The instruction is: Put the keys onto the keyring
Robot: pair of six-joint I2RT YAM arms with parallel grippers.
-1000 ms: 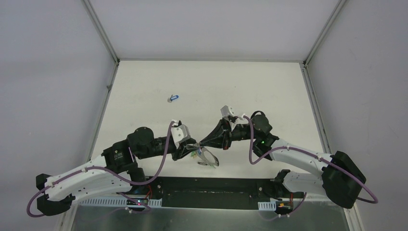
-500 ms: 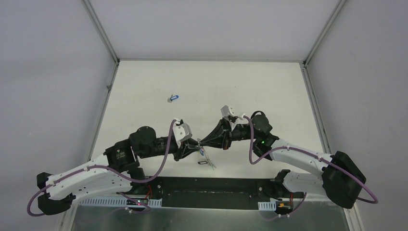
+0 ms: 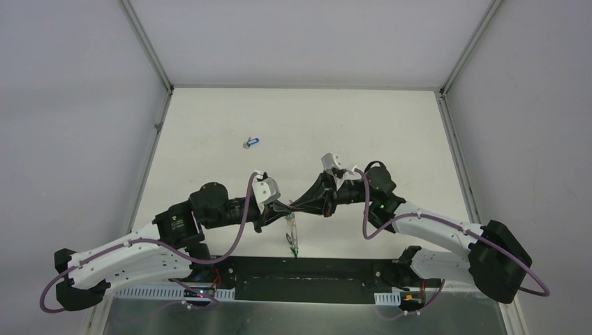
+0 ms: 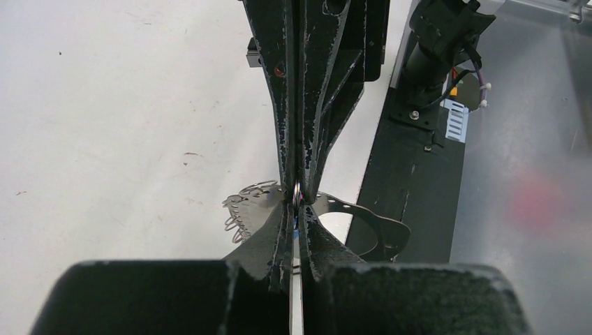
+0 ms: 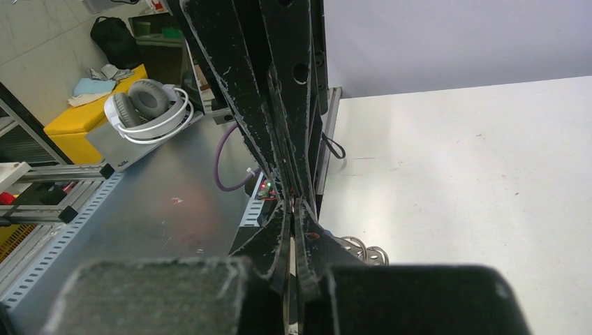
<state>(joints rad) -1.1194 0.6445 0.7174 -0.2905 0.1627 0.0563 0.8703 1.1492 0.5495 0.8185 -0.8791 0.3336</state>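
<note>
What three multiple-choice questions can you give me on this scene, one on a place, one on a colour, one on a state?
1. Where does the loose key lie?
A. On the table, beyond both arms
B. On the black base plate
C. On the side wall

2. What colour is the loose key's head?
A. Red
B. Blue
C. Yellow

3. How do the left gripper and right gripper stand?
A. Both wide open
B. One open, one shut
C. Both shut, tip to tip

Answers:
1 A, it lies on bare tabletop, apart from both arms.
2 B, its head shows blue.
3 C, both wrist views show closed fingers meeting at the keyring.
</note>
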